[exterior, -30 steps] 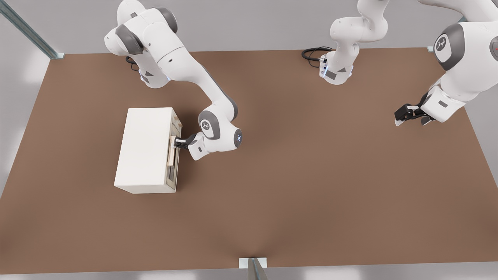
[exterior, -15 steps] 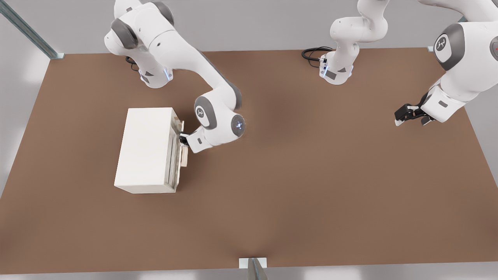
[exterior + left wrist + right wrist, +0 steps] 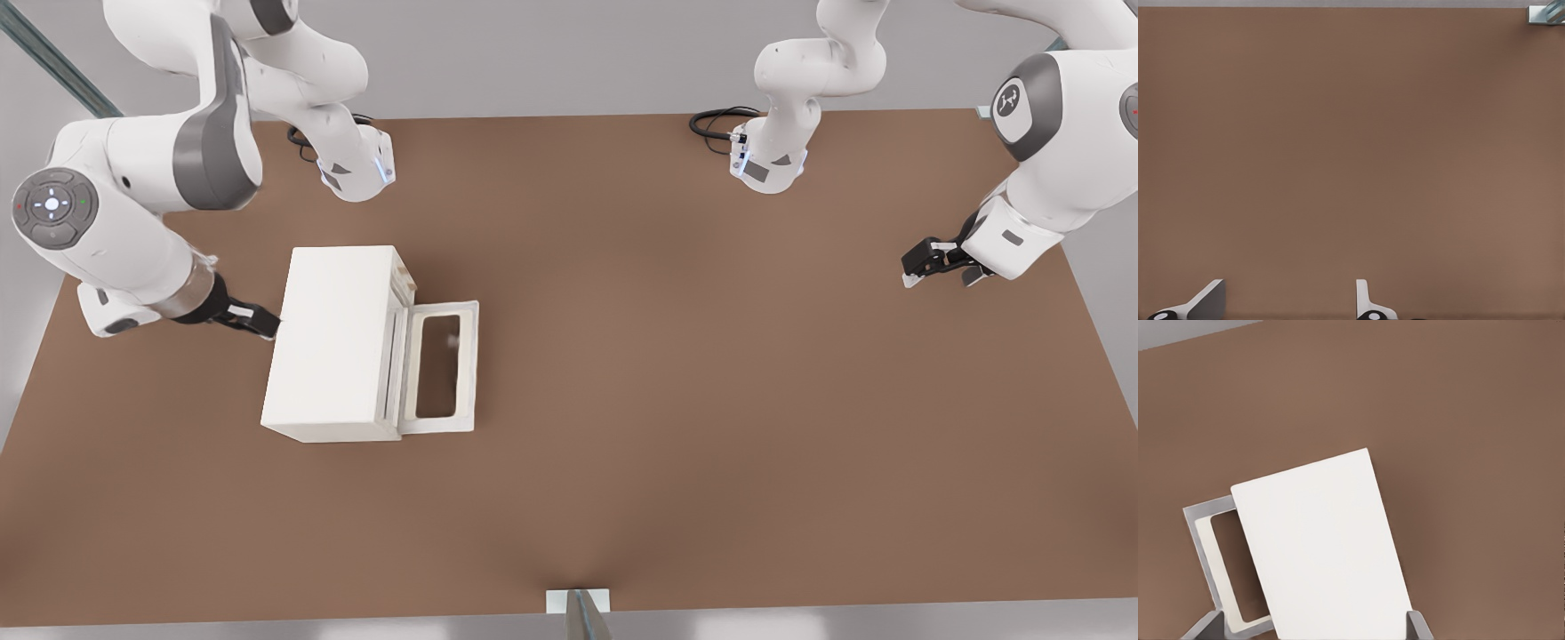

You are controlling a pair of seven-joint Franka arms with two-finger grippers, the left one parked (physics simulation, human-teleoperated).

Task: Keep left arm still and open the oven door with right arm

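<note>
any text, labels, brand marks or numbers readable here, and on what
No readable words or numbers anywhere.
Oven: plain, no label; oven door, lying open, is blank too.
Right arm: a button disc with small symbols, no letters; its gripper, at the oven's back on the front view's left, is unmarked.
Other arm's grey joint cap: a small white logo, too small to read.

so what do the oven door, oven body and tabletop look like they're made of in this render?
Oven door: cream, matte frame, plastic or painted metal by its look; its window shows the brown table through it, so glass or an opening. Oven body: plain white, matte, no seams, likely painted metal. Table: flat brown, matte, no grain, board or laminate. The gripper, open, sits beside the oven on the front view's left.
</note>
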